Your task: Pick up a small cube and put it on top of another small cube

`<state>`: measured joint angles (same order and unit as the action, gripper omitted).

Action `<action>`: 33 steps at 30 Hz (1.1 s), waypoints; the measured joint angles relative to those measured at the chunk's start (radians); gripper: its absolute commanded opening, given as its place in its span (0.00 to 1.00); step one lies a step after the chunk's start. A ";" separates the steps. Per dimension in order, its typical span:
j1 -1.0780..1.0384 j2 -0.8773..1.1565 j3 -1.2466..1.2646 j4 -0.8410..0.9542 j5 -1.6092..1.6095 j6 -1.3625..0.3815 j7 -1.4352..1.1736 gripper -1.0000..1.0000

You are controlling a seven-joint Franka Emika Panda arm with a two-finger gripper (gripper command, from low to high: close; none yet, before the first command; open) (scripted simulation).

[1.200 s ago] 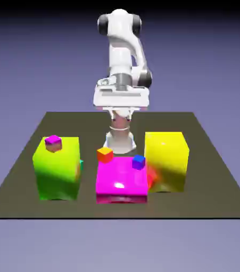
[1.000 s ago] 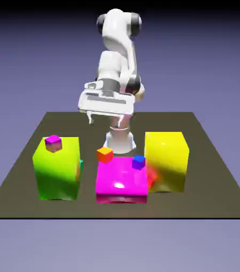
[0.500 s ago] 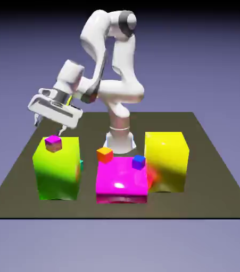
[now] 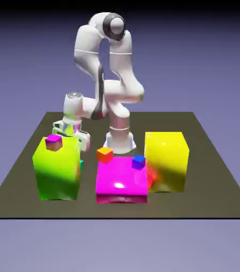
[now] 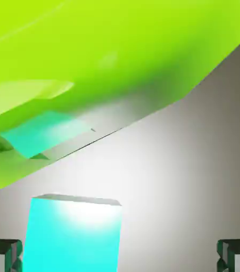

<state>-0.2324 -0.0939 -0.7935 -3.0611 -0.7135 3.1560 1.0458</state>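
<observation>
1. The tool (image 5: pixel 120 257) stands wide apart and holds nothing; it is low behind the big lime-green block (image 4: pixel 57 167).
2. The small cube (image 5: pixel 73 234) sits on the worktop (image 4: pixel 207 175) near one fingertip (image 5: pixel 2 255), just beside that block; the other fingertip is well clear.

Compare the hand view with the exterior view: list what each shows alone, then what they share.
Hand view only: two grey fingertips wide apart.
Exterior view only: the white arm, small magenta-topped cube, orange cube, blue cube, big magenta block, big yellow block.
Shared: the big lime-green block, the tiny teal-green cube, the dark table.
</observation>
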 measured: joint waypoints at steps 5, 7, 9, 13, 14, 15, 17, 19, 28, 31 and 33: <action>-0.096 0.145 0.131 0.031 0.055 0.115 -0.014 0.50; -0.144 0.217 0.196 0.047 0.083 0.172 -0.021 0.50; -0.192 0.290 0.261 0.063 0.111 0.229 -0.028 0.50; -0.289 0.434 0.392 0.094 0.166 0.344 -0.041 0.50; -0.290 0.437 0.394 0.095 0.167 0.346 -0.042 0.00; -0.290 0.437 0.394 0.095 0.167 0.346 -0.042 0.00; -0.266 0.401 0.362 0.087 0.152 0.317 -0.037 0.00; -0.218 0.328 0.296 0.071 0.124 0.260 -0.030 0.00; -0.001 0.002 0.002 0.000 0.000 0.002 0.001 0.00; -0.022 0.000 -0.001 0.032 0.003 -0.026 -0.042 0.00; -0.065 0.000 -0.002 0.097 0.012 -0.079 -0.129 0.00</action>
<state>-0.2978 -0.0934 -0.7950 -2.9637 -0.7011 3.0775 0.9163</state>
